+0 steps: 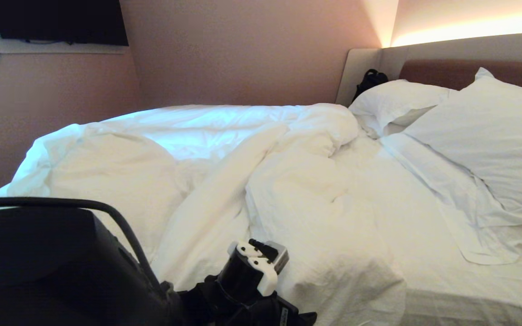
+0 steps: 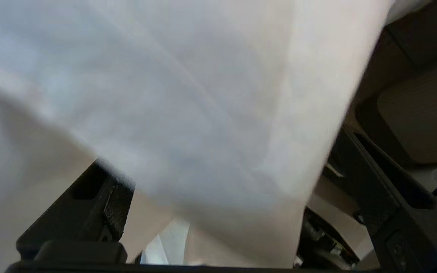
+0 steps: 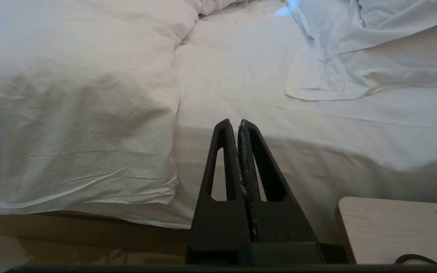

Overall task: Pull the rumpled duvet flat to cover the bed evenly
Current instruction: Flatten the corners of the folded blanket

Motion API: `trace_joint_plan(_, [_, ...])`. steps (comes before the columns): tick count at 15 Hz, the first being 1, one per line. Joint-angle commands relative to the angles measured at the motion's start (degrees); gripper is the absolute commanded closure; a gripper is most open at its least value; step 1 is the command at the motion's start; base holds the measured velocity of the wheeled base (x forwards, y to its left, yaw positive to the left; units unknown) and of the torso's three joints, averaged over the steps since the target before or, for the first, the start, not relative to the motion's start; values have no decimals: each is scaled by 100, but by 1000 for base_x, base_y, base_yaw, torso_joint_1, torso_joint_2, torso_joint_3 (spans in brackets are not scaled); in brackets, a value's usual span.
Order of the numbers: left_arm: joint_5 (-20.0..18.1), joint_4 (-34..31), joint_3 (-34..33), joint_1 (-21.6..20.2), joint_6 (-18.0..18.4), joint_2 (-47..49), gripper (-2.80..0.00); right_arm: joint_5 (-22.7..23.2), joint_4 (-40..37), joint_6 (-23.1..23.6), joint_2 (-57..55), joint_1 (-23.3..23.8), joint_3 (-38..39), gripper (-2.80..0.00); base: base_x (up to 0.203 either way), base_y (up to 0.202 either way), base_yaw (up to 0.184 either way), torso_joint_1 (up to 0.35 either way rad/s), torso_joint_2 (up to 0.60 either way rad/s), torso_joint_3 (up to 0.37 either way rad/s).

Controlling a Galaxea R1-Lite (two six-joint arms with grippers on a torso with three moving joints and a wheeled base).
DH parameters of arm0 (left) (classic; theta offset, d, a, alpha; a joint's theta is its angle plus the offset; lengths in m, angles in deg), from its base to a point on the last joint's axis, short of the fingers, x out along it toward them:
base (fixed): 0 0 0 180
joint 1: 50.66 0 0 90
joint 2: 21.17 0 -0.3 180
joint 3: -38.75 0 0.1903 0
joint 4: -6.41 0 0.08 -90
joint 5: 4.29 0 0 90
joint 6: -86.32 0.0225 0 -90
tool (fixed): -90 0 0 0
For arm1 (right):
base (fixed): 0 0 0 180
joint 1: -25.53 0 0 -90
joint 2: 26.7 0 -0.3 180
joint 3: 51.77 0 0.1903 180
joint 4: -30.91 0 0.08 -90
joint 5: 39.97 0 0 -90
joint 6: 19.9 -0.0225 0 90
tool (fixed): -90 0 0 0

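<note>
Duvet [image 1: 288,181] lies bunched in a thick ridge across the middle of the bed [image 1: 469,290], w/ the sheet bare on the headboard side and two pillows [image 1: 483,136] by the headboard. Left gripper [image 2: 222,212] sits low at the bed's near edge, fingers [image 2: 101,204] spread wide, a hanging fold of duvet between them, not clamped. Right gripper [image 3: 238,129] hangs beside the bed, fingers pressed together on nothing, next to a light wood table [image 3: 385,227].
</note>
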Motion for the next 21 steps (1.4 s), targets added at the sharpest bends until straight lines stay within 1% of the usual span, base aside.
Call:
trace_joint_plan(1, [-3,22,120,4,-9,87,-280,5,4,2,2,-2,-1,0,0,0,0,0,0,0])
trace_joint_plan(4, [-11,56,236,4,-13,178,-280,5,4,2,2,-2,7,0,0,0,0,0,0,0])
trace_joint_plan(5, [-33,215,285,4,-23,260,-280,5,4,2,2,-2,-1,0,0,0,0,0,0,0])
trace_joint_plan(7, [-47,428,238,4,-34,239,-280,5,4,2,2,-2,7,0,0,0,0,0,0,0])
trace_joint_plan(12, [-46,481,233,13,-43,263,-280,5,4,2,2,-2,-1,0,0,0,0,0,0,0])
trace_joint_plan(14, [-46,687,135,13,-27,234,-280,5,4,2,2,-2,-1,0,0,0,0,0,0,0])
trace_joint_plan(17, [-47,810,75,23,-63,65,-280,5,4,2,2,-2,-1,0,0,0,0,0,0,0])
trace_joint_plan(21, [-56,670,67,72,-151,-608,-280,5,4,2,2,-2,-1,0,0,0,0,0,0,0])
